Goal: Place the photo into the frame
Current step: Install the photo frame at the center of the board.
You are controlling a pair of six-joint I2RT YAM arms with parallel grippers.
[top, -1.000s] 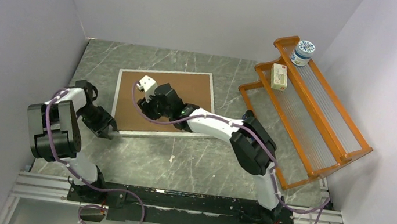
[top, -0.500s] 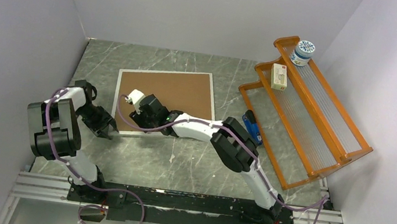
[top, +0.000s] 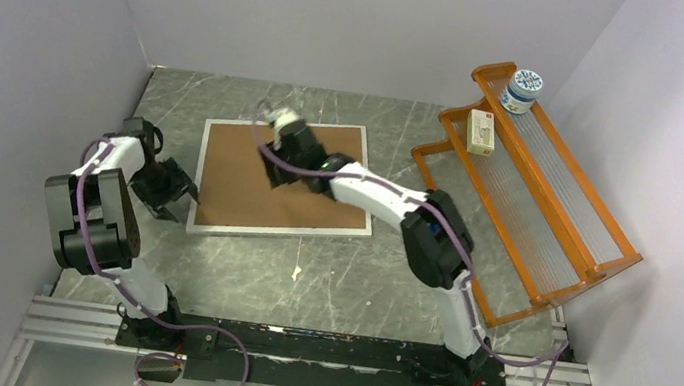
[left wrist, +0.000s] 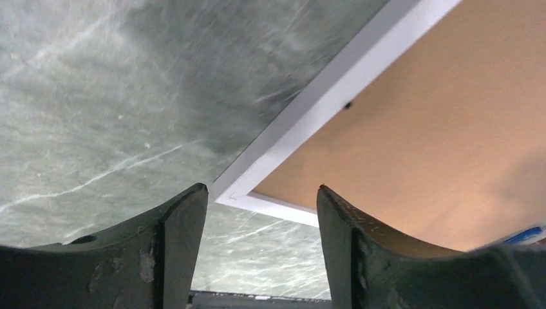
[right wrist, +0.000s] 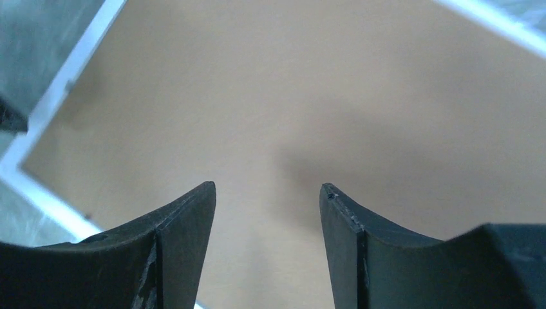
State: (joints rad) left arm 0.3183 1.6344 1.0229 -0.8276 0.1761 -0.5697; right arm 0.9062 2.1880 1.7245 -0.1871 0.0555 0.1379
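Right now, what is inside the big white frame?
A plain brown backing board fills the frame from edge to edge. It covers whatever lies beneath, so I cannot see whether the photo is under it.

Two-arm assembly: finish and cabling

The left arm [top: 91,223] and right arm [top: 432,241] had white link shells joined by bulky black joint housings; a purple cable [top: 245,366] ran along each arm in loose loops; both arms stood on a black base plate [top: 326,347] over a silver rail [top: 67,321]; the left gripper [left wrist: 261,193] and right gripper [right wrist: 267,188] carried dark, curved fingers [left wrist: 360,251], scuffed and scratched.
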